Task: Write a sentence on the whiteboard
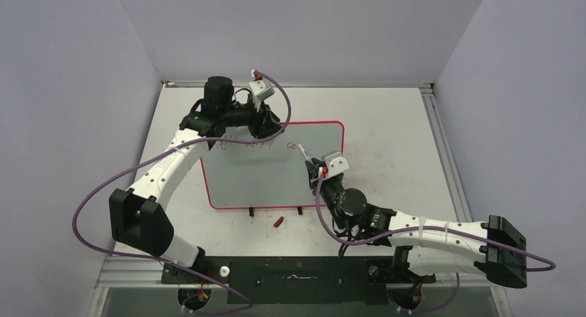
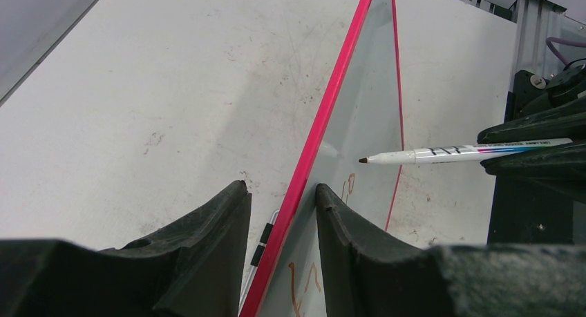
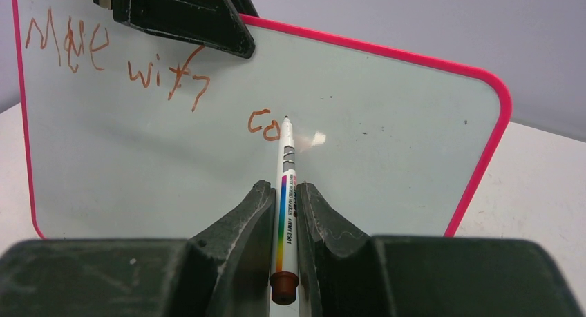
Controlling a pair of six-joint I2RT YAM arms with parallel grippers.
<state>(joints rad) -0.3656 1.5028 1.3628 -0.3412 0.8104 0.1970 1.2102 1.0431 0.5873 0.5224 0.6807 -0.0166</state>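
Whiteboard (image 1: pixel 262 182) upright, pink-red rim, pale face; sentence (image 3: pixel 143 74) red-brown, shaky, reads "Move with co".

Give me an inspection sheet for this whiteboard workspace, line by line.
Surface: white table, scuffed and stained.
Job's things: whiteboard standing on its feet; writing reads "Move with co"; marker tip just right of "co", contact unclear.
Clutter: small red-brown cap on the table before the board's feet.
Grippers: left gripper shut on the whiteboard's top edge; right gripper shut on the marker.
Cables: purple cables loop along both arms.
Surroundings: plain pale walls on three sides.
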